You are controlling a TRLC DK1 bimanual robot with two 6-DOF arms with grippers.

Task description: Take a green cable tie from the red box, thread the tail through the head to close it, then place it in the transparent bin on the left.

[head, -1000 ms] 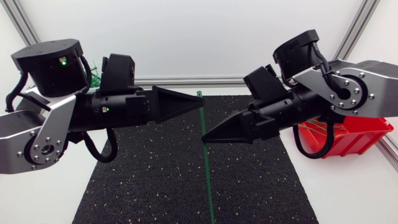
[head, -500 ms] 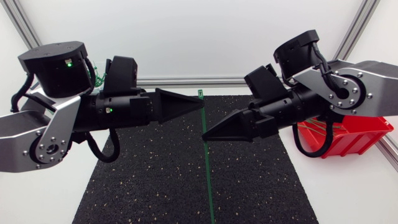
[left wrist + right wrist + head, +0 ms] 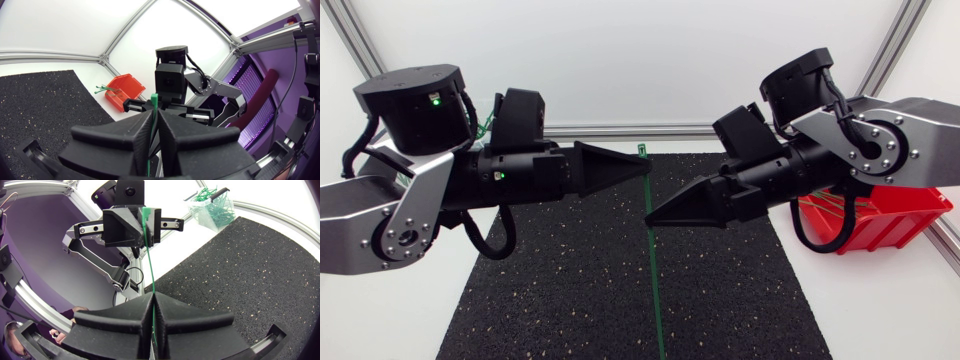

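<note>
Left gripper (image 3: 642, 168) and right gripper (image 3: 650, 218) are each clamped on the same green cable tie (image 3: 654, 290), the left next to its head, the right just beside it along the strap. The tie lies straight, crosswise to both jaws, its long tail free beyond the right gripper, unthreaded. The red box (image 3: 900, 215) shows more ties; the transparent bin (image 3: 210, 210) holds a heap.

The cable tie (image 3: 653, 270) sits in left gripper (image 3: 647, 170) and right gripper (image 3: 647, 220), above the mat (image 3: 550, 300).
</note>
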